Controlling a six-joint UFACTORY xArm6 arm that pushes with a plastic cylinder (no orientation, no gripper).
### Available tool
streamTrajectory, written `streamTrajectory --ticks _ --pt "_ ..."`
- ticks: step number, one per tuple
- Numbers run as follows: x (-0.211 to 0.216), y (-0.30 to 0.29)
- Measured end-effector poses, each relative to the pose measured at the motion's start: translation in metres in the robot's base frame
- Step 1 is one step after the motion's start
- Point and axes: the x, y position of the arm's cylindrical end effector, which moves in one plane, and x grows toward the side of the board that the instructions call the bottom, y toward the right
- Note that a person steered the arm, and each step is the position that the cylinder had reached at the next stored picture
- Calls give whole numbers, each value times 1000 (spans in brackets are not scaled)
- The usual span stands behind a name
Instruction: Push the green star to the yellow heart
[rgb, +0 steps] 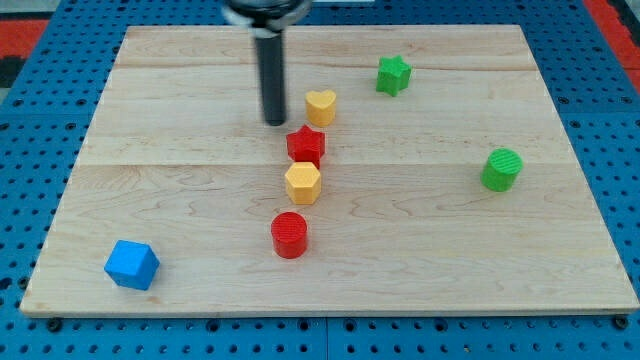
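The green star (393, 74) lies near the view's top, right of centre. The yellow heart (320, 106) sits left of and slightly below it, about a block's width and a half away. My tip (275, 122) rests on the board just left of the yellow heart and slightly below it, above and left of the red star (306, 146). The tip touches no block. The rod rises from it to the view's top edge.
A yellow hexagon (302, 183) lies right below the red star, and a red cylinder (289, 234) below that. A green cylinder (502, 169) stands at the right. A blue cube (132, 264) sits at the bottom left. The wooden board (180, 170) lies on a blue pegboard.
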Motion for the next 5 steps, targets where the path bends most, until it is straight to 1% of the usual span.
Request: streamTrajectory --ticks 1,2,3,4,5 --pt "70 -73" --pt "106 -49" --pt "12 -26" --pt "-98 22" --pt "-154 129"
